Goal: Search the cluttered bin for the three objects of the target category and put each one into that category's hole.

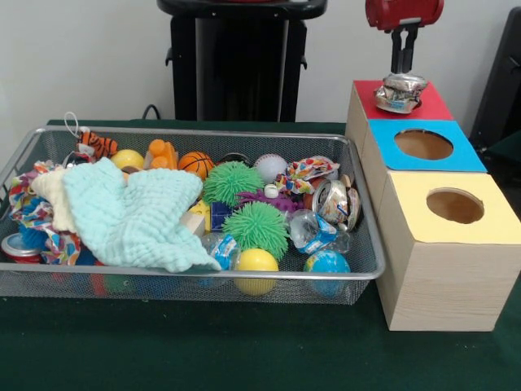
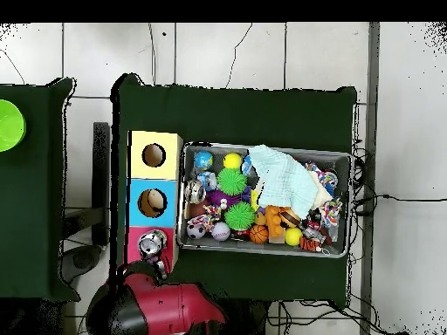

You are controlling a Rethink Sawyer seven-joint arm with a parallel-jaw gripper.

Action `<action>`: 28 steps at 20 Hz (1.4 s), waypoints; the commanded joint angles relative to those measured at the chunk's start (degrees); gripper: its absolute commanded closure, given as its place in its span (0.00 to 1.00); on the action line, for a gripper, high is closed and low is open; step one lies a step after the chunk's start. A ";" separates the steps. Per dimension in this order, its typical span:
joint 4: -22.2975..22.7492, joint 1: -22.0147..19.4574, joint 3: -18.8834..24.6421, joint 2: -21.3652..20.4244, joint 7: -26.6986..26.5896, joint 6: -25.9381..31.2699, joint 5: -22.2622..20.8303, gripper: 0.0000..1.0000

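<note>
My gripper (image 1: 403, 72) hangs over the red-topped box (image 1: 435, 106) at the back right, shut on the top of a crushed silver printed can (image 1: 400, 93). The can sits right over the box's round hole and hides it. In the overhead view the same can (image 2: 154, 242) covers the hole of the red-topped box (image 2: 136, 249). A second can (image 1: 332, 201) lies on its side at the right end of the wire-mesh bin (image 1: 203, 133), silver end facing out. A red can (image 1: 15, 248) lies at the bin's left end, half under a patterned cloth.
A blue-topped box (image 1: 464, 156) and a yellow-topped box (image 1: 492, 224) stand in a row in front of the red one. The bin holds a pale green cloth (image 1: 134, 216), green spiky balls (image 1: 256, 230), a clear bottle (image 1: 313, 232) and several small balls.
</note>
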 commanded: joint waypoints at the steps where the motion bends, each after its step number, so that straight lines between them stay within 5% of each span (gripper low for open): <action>1: 1.43 -0.93 -0.04 4.20 11.15 3.48 1.86 1.00; 16: 0.87 -0.19 -0.71 4.41 10.58 1.42 0.59 1.00; 23: -9.33 0.17 -5.18 10.00 6.95 -12.92 -5.04 1.00; 28: -12.48 0.24 -7.22 9.96 5.58 -20.74 -9.10 1.00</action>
